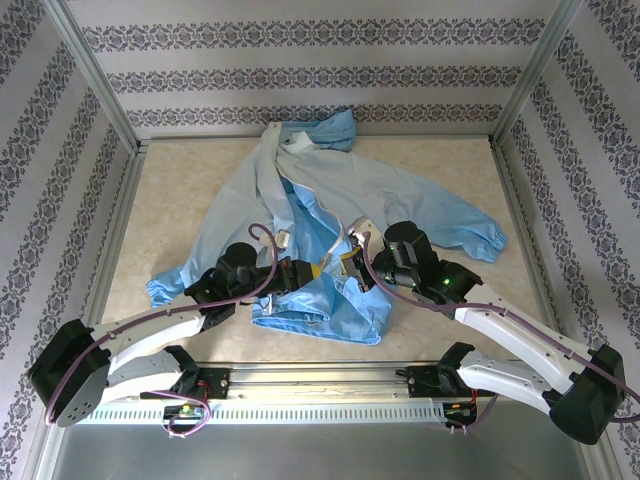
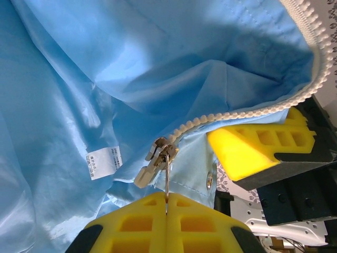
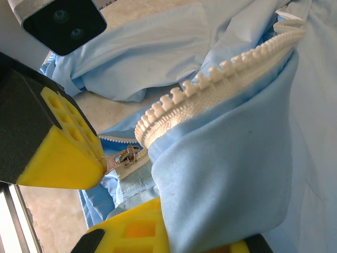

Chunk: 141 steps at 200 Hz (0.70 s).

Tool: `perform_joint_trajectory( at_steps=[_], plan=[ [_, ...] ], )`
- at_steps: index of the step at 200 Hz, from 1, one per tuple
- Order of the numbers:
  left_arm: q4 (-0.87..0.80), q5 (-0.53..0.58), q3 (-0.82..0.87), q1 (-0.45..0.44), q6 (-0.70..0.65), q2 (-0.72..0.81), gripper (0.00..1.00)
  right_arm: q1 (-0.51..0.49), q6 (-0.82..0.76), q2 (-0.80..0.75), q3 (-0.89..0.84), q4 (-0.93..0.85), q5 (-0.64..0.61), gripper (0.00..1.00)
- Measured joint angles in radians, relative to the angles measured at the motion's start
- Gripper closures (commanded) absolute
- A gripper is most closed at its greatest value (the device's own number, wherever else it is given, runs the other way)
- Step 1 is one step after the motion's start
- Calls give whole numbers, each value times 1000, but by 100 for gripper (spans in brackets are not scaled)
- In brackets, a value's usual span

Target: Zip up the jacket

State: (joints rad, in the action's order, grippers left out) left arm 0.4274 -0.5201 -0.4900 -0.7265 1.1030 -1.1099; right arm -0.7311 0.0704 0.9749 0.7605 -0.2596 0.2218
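**Pull pinched, hem held: ready to draw the zip up**

The jacket [image 1: 340, 200] lies spread across the middle of the bench [image 1: 180, 200], hood [image 1: 325, 130] at the far edge, hem close to the near edge. The left gripper [image 2: 166, 203] is closed tight on the metal pull [image 2: 167, 182] of the slider [image 2: 155, 161], which sits low on the white teeth [image 2: 247, 109]. The right gripper [image 1: 352, 262] is clamped on blue fabric just beside it. To zip well, I judge the right should hold the hem taut while the left draws straight along the teeth toward the hood. Bare bench lies at both far corners; walls [image 1: 300, 60] fence the left, far and right edges.
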Motion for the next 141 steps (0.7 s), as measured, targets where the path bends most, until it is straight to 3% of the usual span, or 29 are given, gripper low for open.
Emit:
perform_joint_trajectory(
  at_steps=[112,135,141],
  plan=[
    [29,-2,55,0,-3,-5,100,23,30,3,17,-14,56,100],
    [21,22,66,0,-28,14,68,23,31,4,17,-14,63,100],
    [8,29,68,0,-31,26,64,23,31,4,18,-14,64,100]
  ],
)
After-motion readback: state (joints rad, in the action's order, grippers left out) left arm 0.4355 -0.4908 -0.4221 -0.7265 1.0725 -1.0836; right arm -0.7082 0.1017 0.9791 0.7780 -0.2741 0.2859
